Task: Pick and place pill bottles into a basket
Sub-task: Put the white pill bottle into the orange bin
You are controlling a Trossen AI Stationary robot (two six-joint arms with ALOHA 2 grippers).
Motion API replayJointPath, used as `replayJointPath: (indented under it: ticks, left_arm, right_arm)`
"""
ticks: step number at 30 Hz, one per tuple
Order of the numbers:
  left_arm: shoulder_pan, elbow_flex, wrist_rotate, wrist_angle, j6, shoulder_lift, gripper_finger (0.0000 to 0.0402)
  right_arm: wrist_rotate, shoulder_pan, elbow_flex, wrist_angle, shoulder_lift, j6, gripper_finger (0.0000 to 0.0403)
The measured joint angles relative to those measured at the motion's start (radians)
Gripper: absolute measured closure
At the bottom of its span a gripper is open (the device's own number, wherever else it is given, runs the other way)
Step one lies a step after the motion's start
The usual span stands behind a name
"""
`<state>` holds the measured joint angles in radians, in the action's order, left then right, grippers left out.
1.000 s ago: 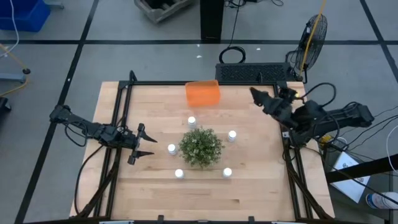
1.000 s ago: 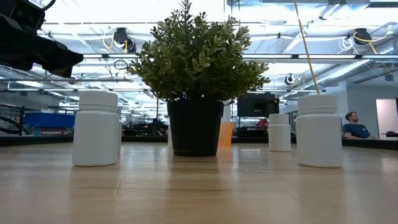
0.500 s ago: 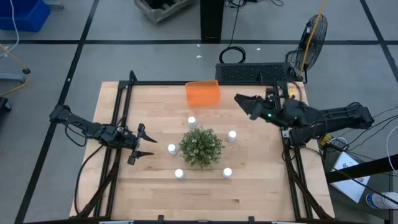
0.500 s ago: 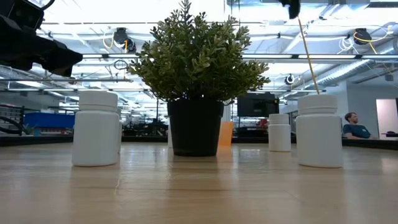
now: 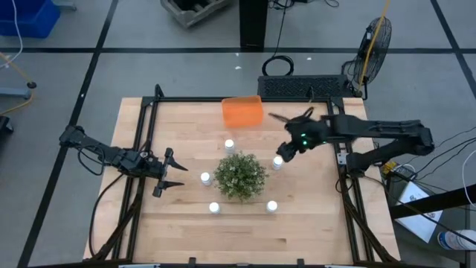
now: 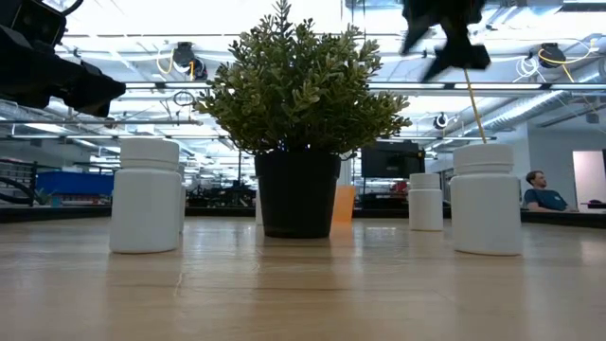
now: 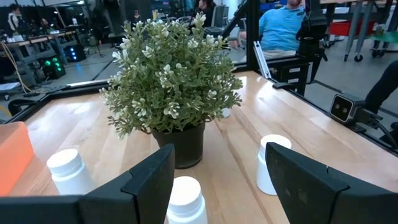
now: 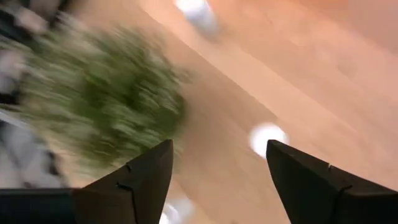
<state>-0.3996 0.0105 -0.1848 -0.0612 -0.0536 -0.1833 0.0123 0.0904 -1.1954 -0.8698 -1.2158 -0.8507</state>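
Note:
Five white pill bottles stand upright on the wooden table around a green plant (image 5: 240,176): one on its far side (image 5: 229,145), one on its right (image 5: 277,161), one on its left (image 5: 205,178), two on its near side (image 5: 214,208) (image 5: 271,206). The orange basket (image 5: 242,112) sits at the far edge. My right gripper (image 5: 285,150) hangs open in the air well above the right-hand bottle (image 8: 268,138) and shows blurred in the low view (image 6: 445,38). My left gripper (image 5: 175,170) is open and empty, left of the plant, facing it (image 7: 217,186).
A black metal frame (image 5: 149,104) runs along the table's left, far and right sides. The plant stands between the two grippers. Bare wood lies along the near edge (image 5: 245,234) and between the basket and my right arm.
My right gripper has come down from high over the right part of the table, so it now hangs over the bottle on the plant's right. In the low view it has dropped into the picture from above. The bottles have stayed where they were.

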Motion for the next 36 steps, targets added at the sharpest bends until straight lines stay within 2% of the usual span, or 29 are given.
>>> replayJointPath:
  ticks: [4,17,24,36]
  left_arm:
    - [0.0,0.0,0.0,0.0,0.0,0.0,0.0146]
    - [0.0,0.0,0.0,0.002,0.01,0.0,0.0146]
    - [0.0,0.0,0.0,0.004,0.01,0.0,0.0146]
    - [0.0,0.0,-0.002,0.005,0.007,0.0,0.0146]
  right_arm:
    - [0.016,0.015,0.0,-0.086,-0.093,0.044,0.0151]
    - [0.019,0.004,0.0,-0.058,-0.279,0.168,0.0151]
    - [0.013,0.004,0.001,-0.05,-0.322,0.19,0.0151]
    - [-0.007,0.003,0.102,0.057,-0.322,0.183,0.0151]
